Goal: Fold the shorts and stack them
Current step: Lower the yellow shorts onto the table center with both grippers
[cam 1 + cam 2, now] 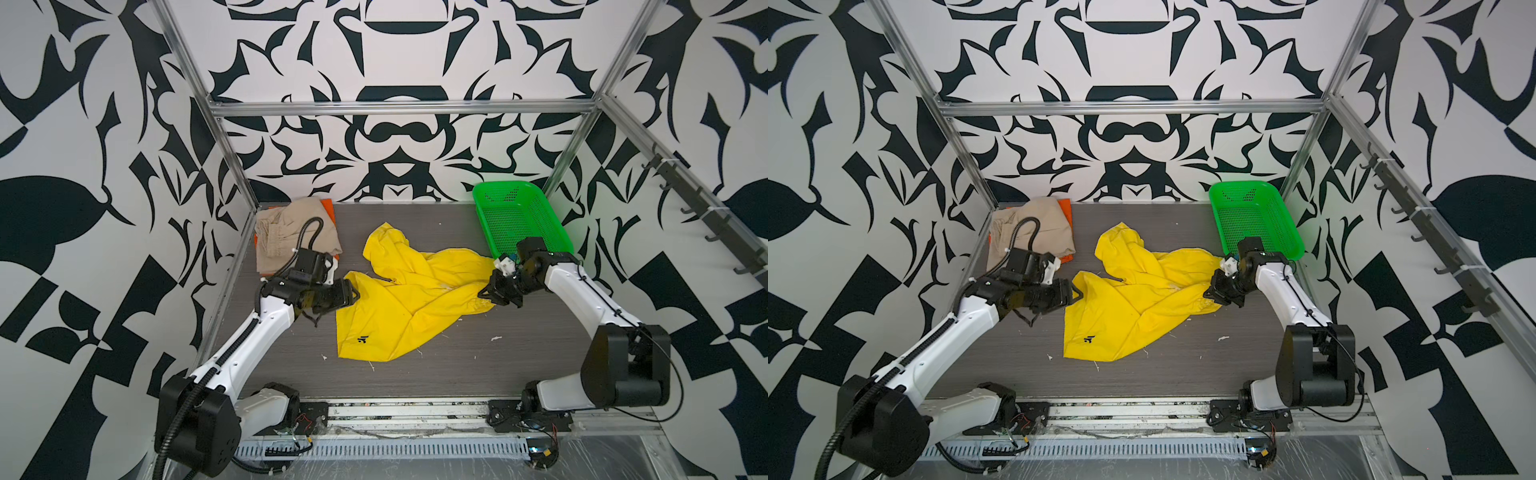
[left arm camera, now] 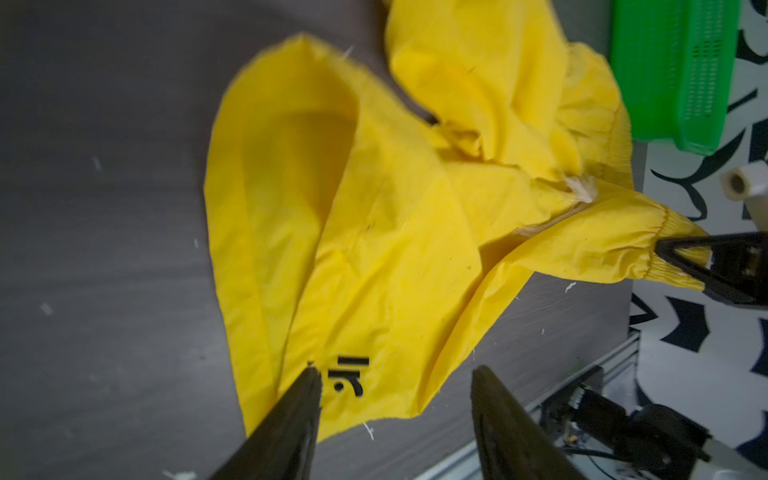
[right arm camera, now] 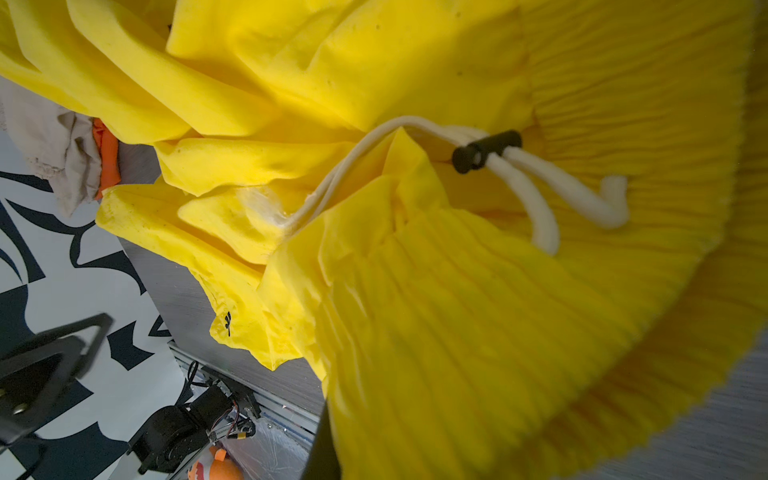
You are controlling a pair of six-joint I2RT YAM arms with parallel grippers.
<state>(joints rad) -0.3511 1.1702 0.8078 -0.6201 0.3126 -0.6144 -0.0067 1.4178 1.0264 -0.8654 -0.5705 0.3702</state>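
Yellow shorts (image 1: pixel 399 307) crosswise, waistband (image 2: pixel 669 226) rightward | right end effector (image 1: pixel 484 293) pinches waistband | left end effector (image 2: pixel 395 372) parted

Green basket (image 1: pixel 515 220) on your screen now.
It sits on the grey table (image 1: pixel 457 374); a hook rail (image 1: pixel 702 212) runs right of the basket, and lint scraps (image 1: pixel 495 338) lie in front of it.

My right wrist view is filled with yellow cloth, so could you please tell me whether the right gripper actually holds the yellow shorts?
Observer: Yes, the left wrist view shows the right gripper shut on the yellow shorts at the elastic waistband.
Operator: Thanks. Is the left gripper gripping too?
Observer: No, the left gripper is open, its fingers apart at the shorts' left edge, clamping nothing.
Operator: What stands behind my arm?
Observer: A green basket, at the table's far right corner.
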